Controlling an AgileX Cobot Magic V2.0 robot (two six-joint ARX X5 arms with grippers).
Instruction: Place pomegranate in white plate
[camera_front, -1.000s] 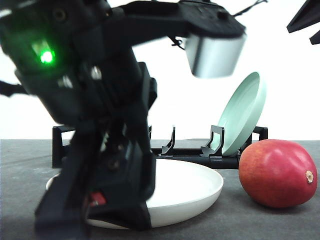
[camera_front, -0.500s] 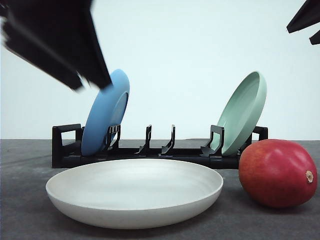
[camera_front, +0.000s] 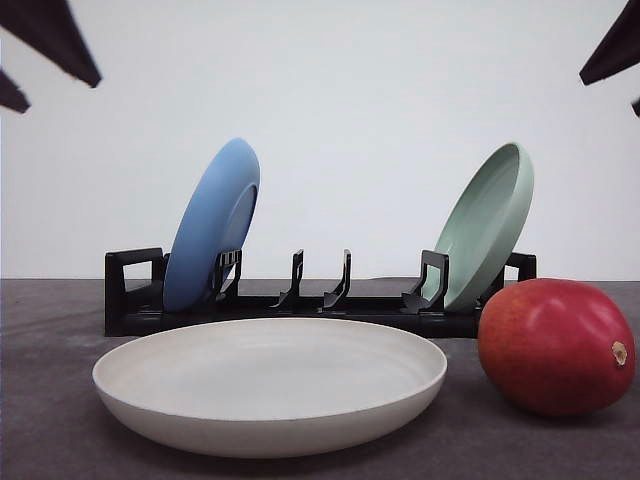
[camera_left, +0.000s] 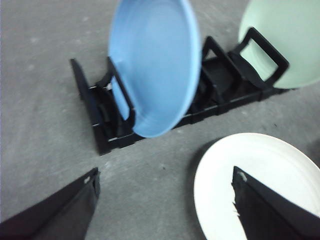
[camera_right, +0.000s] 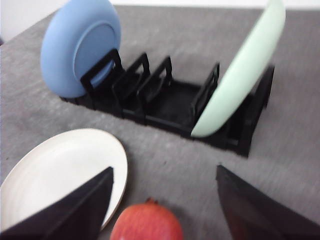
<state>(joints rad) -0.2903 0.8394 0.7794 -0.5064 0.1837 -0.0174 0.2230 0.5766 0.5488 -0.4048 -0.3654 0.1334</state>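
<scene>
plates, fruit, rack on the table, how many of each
plates: 3, white, blue, green
pomegranate: 1
rack: 1
total: 5

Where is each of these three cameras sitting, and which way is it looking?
Front view: low at table height, facing forward at the white plate, the pomegranate and the rack holding the blue plate and the green plate; dark arm parts poke into the upper corners.
Left wrist view: on the left arm, looking down at the blue plate; the open left gripper frames it.
Right wrist view: on the right arm, above the pomegranate; the open right gripper shows.
All three share the rack and white plate.
</scene>
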